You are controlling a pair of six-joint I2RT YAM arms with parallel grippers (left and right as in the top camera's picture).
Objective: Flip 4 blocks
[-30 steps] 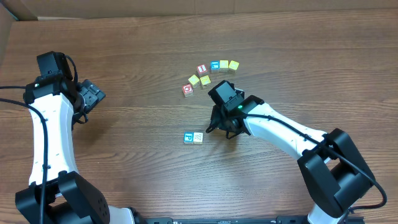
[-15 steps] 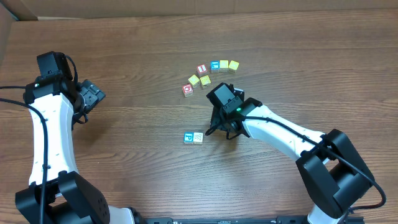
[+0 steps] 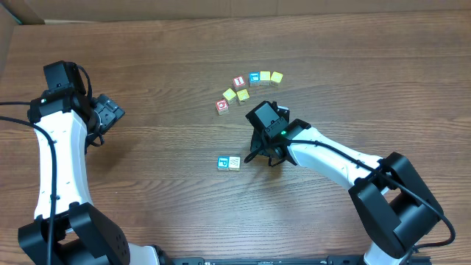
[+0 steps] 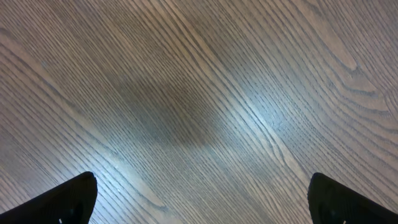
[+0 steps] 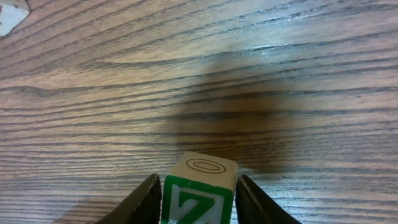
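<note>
The right fingers [image 5: 146, 202] are pinching the green Z block [image 5: 199, 193] by both sides, mid-way across the counter [image 3: 147, 73]. At its 9 o'clock the blue block [image 3: 223, 163] and pale block [image 3: 234, 163] are sitting side by side. The left fingers [image 4: 68, 199] are gaping wide, empty.

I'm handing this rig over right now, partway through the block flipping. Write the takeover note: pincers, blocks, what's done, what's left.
Left pincer: open, empty, over bare table.
Right pincer: closed on the green Z block, fingers against both its sides.
Other blocks: the teal block and pale patterned block sit side by side next to the right pincer. The red-faced block and blue-faced block are in the far cluster among yellow cubes.
Done: can't tell which blocks are already flipped.
Left: probably turn the Z block over, set it down, release, then check the others.
</note>
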